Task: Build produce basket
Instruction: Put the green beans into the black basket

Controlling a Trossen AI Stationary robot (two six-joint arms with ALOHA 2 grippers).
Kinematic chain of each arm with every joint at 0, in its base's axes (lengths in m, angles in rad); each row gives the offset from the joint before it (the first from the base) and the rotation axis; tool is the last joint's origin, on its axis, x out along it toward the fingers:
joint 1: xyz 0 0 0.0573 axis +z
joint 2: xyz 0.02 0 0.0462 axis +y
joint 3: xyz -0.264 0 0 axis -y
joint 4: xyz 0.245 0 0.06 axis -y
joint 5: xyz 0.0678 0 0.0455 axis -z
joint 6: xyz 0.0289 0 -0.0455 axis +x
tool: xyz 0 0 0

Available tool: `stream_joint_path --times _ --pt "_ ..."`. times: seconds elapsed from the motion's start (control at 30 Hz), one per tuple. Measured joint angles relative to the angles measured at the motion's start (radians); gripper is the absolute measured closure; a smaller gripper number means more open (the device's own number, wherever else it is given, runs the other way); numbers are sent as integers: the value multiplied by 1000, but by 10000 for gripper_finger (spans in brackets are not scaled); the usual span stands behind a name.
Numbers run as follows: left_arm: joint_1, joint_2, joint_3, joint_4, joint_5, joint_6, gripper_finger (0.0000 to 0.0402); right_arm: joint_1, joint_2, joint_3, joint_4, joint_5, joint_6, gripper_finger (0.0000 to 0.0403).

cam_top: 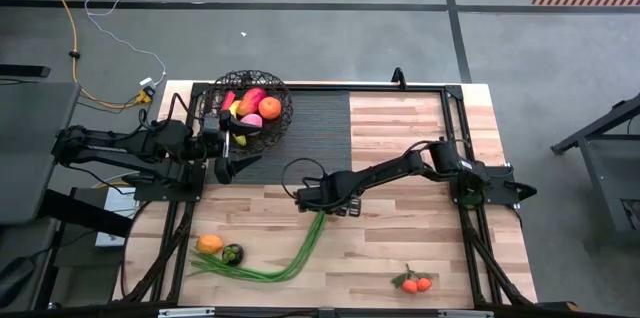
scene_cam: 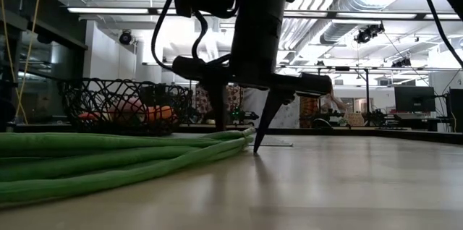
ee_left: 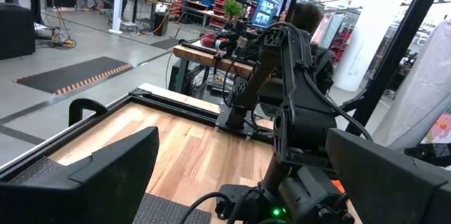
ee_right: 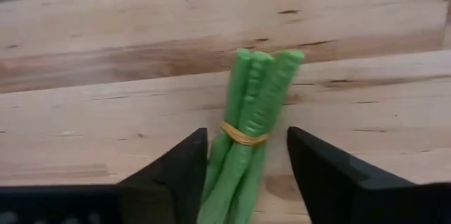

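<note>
Green stalks [ee_right: 250, 122] lie between the right claw's [ee_right: 246, 164] parted fingers.

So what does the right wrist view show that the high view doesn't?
Only the right wrist view shows the yellow band tying the green stalks and the gap on each side between them and the right tool. Only the high view shows the basket, the left tool beside it, and the orange fruit. Both show the stalks on the wooden table under the right tool.
</note>
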Motion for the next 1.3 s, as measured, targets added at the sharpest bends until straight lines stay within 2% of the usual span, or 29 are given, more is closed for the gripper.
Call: stream_joint_path --times 0.3,0.47,0.6,0.87,1.1,1.3 --pt "0 0 0 0 0 0 5 1 0 0 -44 24 -50 339" --pt "0 0 0 0 0 3 5 1 -10 0 -64 72 -110 380" --pt "0 0 0 -1 0 39 5 0 -63 -2 -149 125 -158 382" --pt "0 0 0 -1 -2 45 5 -2 -252 -2 -296 231 -368 380" --pt "0 0 0 0 -12 45 5 -1 -458 -2 -419 345 -663 380" --pt "0 0 0 26 -34 20 5 -11 -646 -2 -408 479 -897 380"
